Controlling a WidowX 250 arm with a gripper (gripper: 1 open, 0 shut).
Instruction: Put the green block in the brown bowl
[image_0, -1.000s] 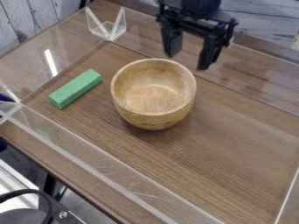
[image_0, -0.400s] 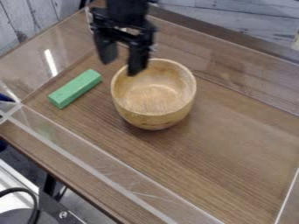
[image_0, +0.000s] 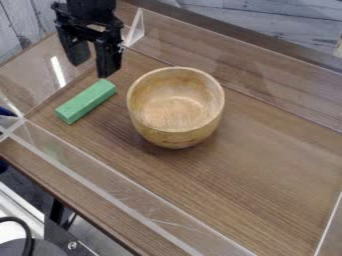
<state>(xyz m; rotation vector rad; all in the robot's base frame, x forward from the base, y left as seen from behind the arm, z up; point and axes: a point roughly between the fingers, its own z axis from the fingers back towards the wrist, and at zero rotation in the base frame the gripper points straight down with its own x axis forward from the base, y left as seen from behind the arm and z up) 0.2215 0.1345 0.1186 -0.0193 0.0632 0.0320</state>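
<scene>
Though apart — one green block (image_0: 86, 101), one brown bowl (image_0: 175, 106).

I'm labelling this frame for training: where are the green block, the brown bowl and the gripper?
green block (image_0: 86, 101): camera view, middle of its top face.
brown bowl (image_0: 156, 133): camera view, outer front wall.
gripper (image_0: 87, 56): camera view, midway between its open fingertips.

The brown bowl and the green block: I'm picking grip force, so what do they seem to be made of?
The brown bowl looks like turned wood with a smooth, light finish: grain lines show inside, and the walls are thick. The green block is uniformly bright green and matte; painted wood, foam or plastic, the picture cannot say which.
</scene>
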